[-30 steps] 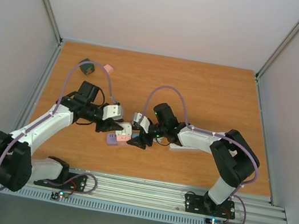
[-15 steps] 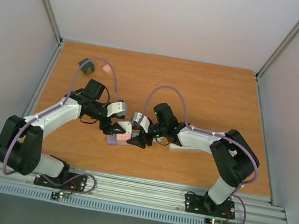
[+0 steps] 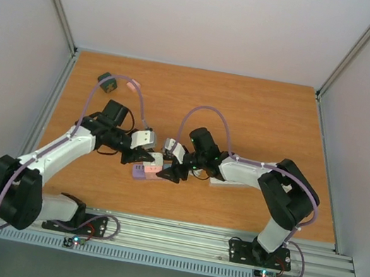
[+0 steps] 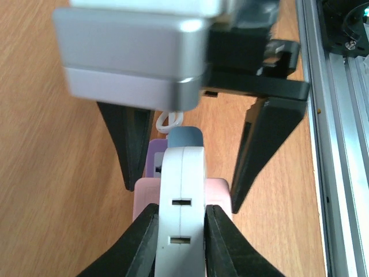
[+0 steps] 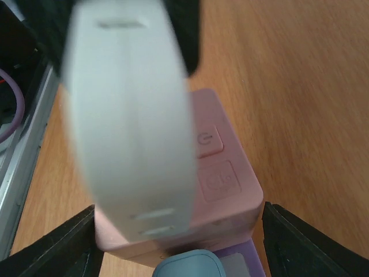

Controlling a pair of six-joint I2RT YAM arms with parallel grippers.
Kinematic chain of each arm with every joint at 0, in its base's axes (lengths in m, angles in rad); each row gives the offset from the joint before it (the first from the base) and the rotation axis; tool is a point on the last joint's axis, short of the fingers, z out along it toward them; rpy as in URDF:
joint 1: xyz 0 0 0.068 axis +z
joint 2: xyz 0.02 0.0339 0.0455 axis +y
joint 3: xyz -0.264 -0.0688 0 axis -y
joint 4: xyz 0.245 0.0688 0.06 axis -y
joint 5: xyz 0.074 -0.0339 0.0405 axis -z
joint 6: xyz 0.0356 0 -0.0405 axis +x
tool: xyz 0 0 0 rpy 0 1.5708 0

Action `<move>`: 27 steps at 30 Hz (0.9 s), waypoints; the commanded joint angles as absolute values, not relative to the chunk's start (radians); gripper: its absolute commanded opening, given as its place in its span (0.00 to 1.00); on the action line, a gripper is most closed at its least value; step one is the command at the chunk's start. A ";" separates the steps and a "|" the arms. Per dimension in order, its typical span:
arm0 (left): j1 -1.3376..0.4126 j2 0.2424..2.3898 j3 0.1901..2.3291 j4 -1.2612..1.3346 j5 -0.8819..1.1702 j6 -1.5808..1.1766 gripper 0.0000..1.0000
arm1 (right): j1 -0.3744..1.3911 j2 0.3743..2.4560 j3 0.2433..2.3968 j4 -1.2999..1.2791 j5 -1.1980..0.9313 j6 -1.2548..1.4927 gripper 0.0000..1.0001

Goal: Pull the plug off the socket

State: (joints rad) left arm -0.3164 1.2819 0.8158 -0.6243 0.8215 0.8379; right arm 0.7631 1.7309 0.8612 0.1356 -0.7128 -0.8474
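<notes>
My left gripper (image 4: 180, 208) is clamped on the white plug (image 4: 182, 173), its black fingers (image 4: 138, 248) pressed to the plug's two flat sides. The plug stands over the pink socket (image 5: 222, 173), which lies near the middle of the table (image 3: 267, 117), a little left and toward the near edge. My right gripper (image 5: 179, 209) comes in from the right and holds the socket by both sides. A purple block (image 4: 153, 164) touches the socket's left end, and I cannot tell whether the prongs are seated.
</notes>
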 commanded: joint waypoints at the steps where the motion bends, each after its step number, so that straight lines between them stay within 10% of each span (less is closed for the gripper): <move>1: -0.324 1.243 0.787 -0.579 0.777 0.882 0.18 | 0.772 1.756 0.869 0.168 -0.697 -0.828 0.74; 27: -0.343 1.202 0.767 -0.591 0.745 0.914 0.24 | 0.802 1.784 0.957 0.068 -0.817 -0.978 0.86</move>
State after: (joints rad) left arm -0.3332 1.2076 0.7700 -0.6209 0.7498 0.9092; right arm 0.7727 1.7550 0.9257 0.0948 -0.7826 -0.9226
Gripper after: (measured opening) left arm 0.252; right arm 0.867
